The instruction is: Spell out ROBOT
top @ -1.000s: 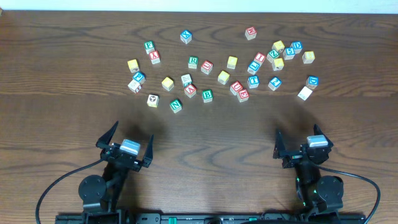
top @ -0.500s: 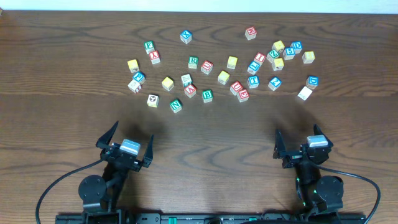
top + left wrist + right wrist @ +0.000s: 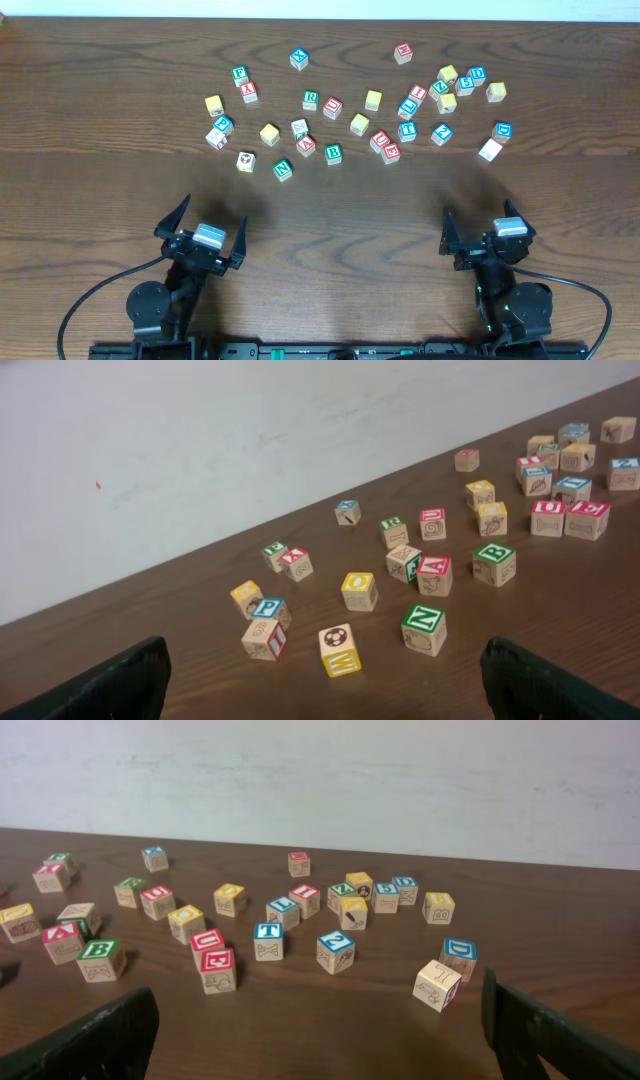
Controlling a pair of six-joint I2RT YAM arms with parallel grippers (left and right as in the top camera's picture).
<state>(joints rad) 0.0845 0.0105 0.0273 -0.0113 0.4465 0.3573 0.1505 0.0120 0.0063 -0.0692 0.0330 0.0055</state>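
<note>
Several wooden letter blocks lie scattered across the far half of the brown table. Among them are a green R, a green B, a yellow O and a blue T. The left wrist view shows the R, the O and the B. The right wrist view shows the T and the B. My left gripper and right gripper are open and empty, near the front edge, well short of the blocks.
A green N block and a yellow W block with a football on top are the blocks closest to my left gripper. A pale block is closest to my right gripper. A white wall runs behind the table's far edge.
</note>
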